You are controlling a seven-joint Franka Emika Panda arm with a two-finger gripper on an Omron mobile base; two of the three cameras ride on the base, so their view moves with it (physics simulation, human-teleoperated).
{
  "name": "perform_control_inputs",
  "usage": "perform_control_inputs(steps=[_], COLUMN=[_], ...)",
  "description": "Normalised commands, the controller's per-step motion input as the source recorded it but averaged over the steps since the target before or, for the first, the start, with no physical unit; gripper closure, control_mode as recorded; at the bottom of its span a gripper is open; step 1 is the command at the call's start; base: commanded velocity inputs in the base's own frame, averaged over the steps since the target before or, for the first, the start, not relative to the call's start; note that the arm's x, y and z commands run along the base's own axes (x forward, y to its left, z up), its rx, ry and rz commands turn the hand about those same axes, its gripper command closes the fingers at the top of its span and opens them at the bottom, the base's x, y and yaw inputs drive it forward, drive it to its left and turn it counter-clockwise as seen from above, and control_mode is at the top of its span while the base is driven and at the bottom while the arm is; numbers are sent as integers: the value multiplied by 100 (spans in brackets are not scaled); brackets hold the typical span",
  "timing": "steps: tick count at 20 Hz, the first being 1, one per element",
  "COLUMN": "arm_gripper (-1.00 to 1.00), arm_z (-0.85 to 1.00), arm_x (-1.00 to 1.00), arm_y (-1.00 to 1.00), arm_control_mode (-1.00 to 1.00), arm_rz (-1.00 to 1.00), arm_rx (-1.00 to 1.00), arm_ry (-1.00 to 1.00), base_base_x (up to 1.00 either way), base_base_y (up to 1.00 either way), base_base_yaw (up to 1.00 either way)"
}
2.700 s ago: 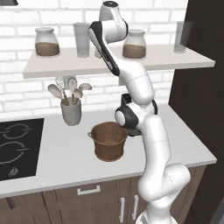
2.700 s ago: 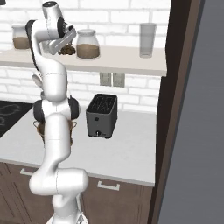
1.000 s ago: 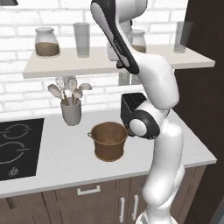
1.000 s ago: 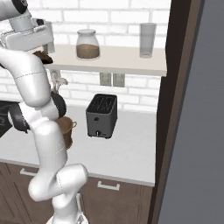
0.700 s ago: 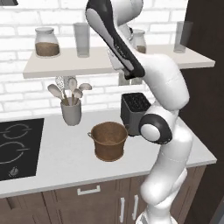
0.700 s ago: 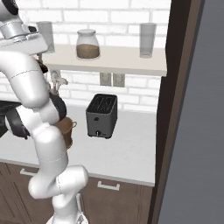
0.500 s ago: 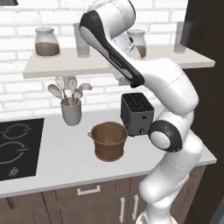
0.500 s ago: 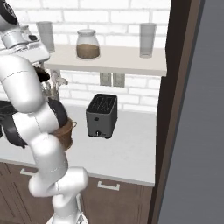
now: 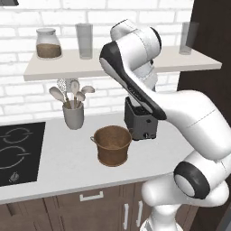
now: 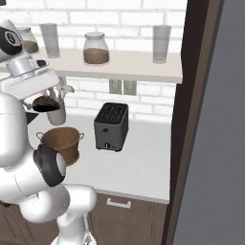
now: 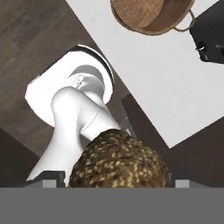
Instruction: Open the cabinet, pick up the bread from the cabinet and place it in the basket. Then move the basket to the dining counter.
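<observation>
Fingers (image 10: 45, 106) grip the bread (image 10: 45, 102), not yet over the basket (image 10: 61, 141).

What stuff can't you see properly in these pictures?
- The bread: hand view, its bottom is cut off by the picture's edge, so the jaws' hold on it is hidden.
- The toaster: left base view, the white arm crosses its top.
- The basket: right base view, the arm hides its left side.
- The utensil pot: right base view, the gripper and bread cover part of it.
</observation>
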Motion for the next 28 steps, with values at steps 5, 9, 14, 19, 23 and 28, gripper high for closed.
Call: perform_control_inputs(steps=[5, 9, 14, 19, 23, 28], arm_gripper=[100, 100, 100, 100, 100, 100], arm_z=[-26, -54, -43, -50, -26, -5], arm_x=[0, 0, 1, 8, 21, 24], arm_y=[0, 7, 0, 21, 31, 12], arm_control_mode=[-100, -100, -100, -100, -100, -100], arm_rz=[-3, -5, -6, -4, 0, 0], arm_rx=[27, 19, 9, 13, 10, 1], arm_ry=[-22, -26, -31, -22, -18, -4], base_base_x=[0, 0, 0, 0, 0, 0], base_base_y=[0, 0, 0, 0, 0, 0], base_base_yaw=[0, 0, 0, 0, 0, 0])
